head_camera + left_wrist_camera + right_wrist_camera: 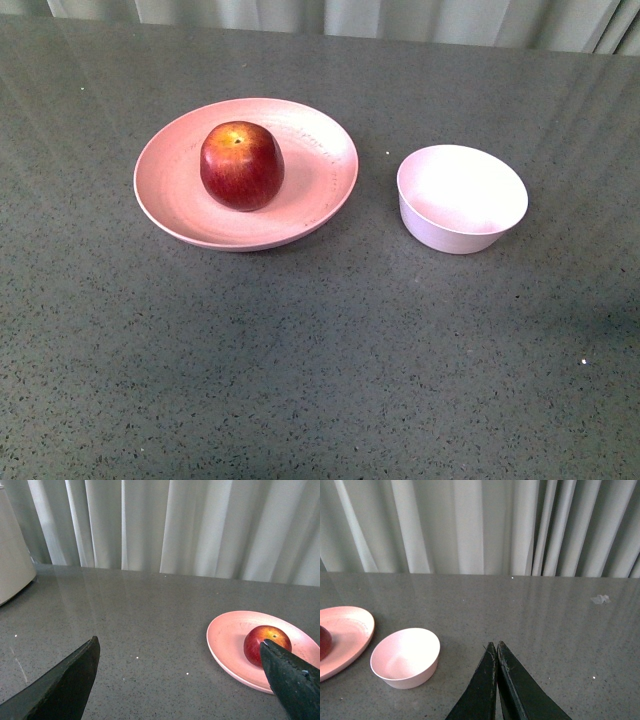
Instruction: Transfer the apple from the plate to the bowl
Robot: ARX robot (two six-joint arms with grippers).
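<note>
Only robot bits visible are the finger ends, in the two wrist views. The left gripper has two chunky wedge-shaped fingers, plain black, matte w/ a faint grey sheen, smooth faces, blunt rounded tips. The right gripper is the same black material, but its fingers look slimmer, tapering to sharp points, w/ pale scuffs & fine scratches along the inner edges, esp. near the tips.
</note>
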